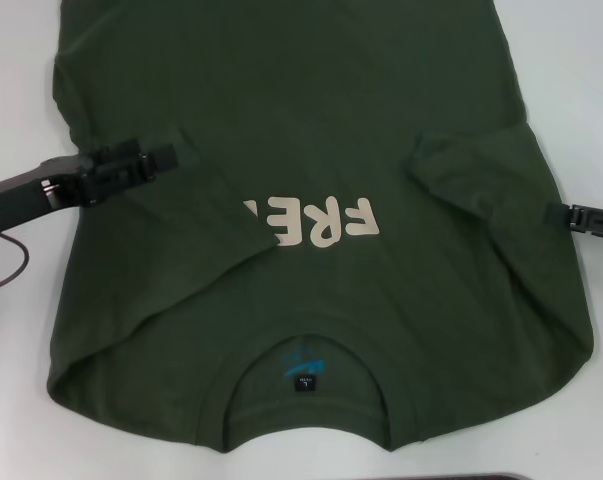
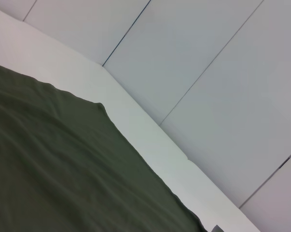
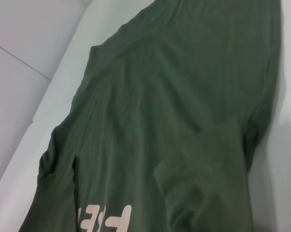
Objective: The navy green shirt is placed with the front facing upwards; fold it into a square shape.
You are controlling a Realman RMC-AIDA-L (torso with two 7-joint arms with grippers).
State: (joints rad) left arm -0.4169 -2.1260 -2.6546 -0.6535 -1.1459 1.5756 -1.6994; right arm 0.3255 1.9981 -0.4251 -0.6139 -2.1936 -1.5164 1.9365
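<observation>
Both sleeves of the navy green shirt (image 1: 311, 190) are, by my reading, already folded inward; the lengthwise folds to a square remain. Nearest me, at lower centre, the neck label (image 1: 305, 381) carries illegible blue print; above it reads "FRE", the rest covered by the left sleeve. My left hand (image 1: 166, 157) hovers over the cloth at centre left, the right hand (image 1: 571, 215) at the right edge; the left is open, whether the right is clenched I cannot tell. White counter (image 1: 571, 80) lies beyond.
</observation>
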